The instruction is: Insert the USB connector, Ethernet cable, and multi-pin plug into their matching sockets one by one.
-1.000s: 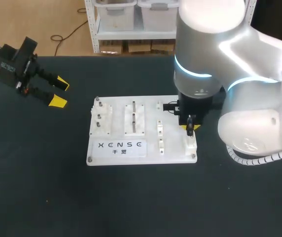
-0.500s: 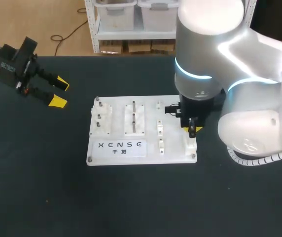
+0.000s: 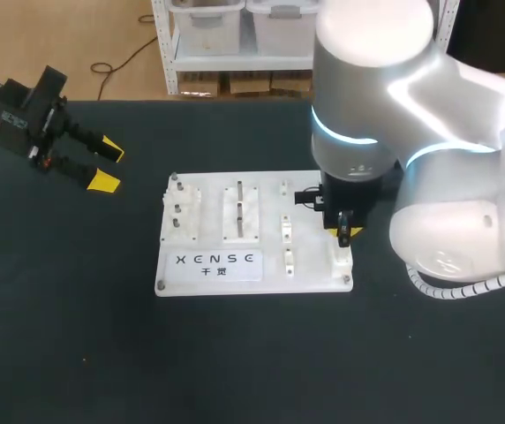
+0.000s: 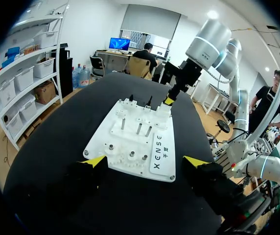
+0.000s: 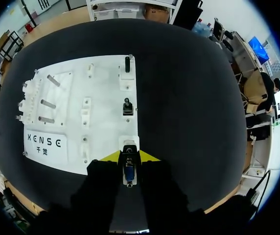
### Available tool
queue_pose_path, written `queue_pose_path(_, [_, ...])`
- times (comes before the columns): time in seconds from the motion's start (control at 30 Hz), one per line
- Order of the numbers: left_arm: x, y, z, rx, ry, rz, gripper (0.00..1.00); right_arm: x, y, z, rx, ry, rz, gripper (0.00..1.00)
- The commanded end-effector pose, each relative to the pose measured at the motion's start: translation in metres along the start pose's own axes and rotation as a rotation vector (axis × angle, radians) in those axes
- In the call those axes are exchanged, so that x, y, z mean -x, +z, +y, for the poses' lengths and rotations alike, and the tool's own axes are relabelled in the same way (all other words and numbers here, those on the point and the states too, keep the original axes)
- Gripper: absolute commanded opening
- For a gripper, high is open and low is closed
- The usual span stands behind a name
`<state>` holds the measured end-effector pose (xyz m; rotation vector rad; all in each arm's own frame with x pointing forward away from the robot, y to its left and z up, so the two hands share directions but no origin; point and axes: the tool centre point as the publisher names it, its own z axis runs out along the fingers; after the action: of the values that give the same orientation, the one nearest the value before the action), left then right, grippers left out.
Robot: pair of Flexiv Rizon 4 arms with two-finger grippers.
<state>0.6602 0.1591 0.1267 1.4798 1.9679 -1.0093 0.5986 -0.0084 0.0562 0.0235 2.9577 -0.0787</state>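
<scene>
Bright, even light falls from overhead. The white board (image 3: 310, 278) stands out almost washed-out against the matt black table (image 3: 76, 344), and the shadows around it are soft and faint. Beside the board, the right arm (image 3: 447, 106) carries broad glare on its glossy shell. The plug (image 5: 128, 174) at the board's edge glints faintly.

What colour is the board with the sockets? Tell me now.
White, with dark lettering near one edge; the board shows best in the head view.
</scene>
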Motion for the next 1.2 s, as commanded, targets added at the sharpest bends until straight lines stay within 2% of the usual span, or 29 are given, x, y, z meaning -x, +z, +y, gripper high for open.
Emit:
queue_pose_path(0.03, [-0.001,0.0,0.0,0.001,0.002,-0.001,1.0,-0.006,0.003,-0.003,0.003,0.004,-0.013,0.0])
queue_pose_path(0.47, [-0.001,0.0,0.0,0.001,0.002,-0.001,1.0,-0.016,0.018,-0.004,0.003,0.023,0.006,0.0])
queue_pose_path(0.83, [-0.001,0.0,0.0,0.001,0.002,-0.001,1.0,-0.015,0.048,0.0,0.009,0.052,0.088,0.0])
queue_pose_path(1.07, [-0.001,0.0,0.0,0.001,0.002,-0.001,1.0,-0.01,0.042,-0.002,0.015,0.051,0.093,0.0])
queue_pose_path(1.1, [-0.001,0.0,0.0,0.001,0.002,-0.001,1.0,-0.008,0.039,-0.002,0.018,0.051,0.086,0.14])
queue_pose_path(1.13, [-0.001,0.0,0.0,0.001,0.002,-0.001,1.0,-0.006,0.035,-0.002,0.024,0.052,0.078,0.35])
queue_pose_path(1.17, [-0.001,0.0,0.0,0.001,0.002,-0.001,1.0,-0.004,0.031,-0.002,0.027,0.054,0.068,0.46])
queue_pose_path(1.2, [-0.001,0.0,0.0,0.001,0.002,-0.001,1.0,-0.002,0.027,-0.002,0.025,0.057,0.059,0.8])
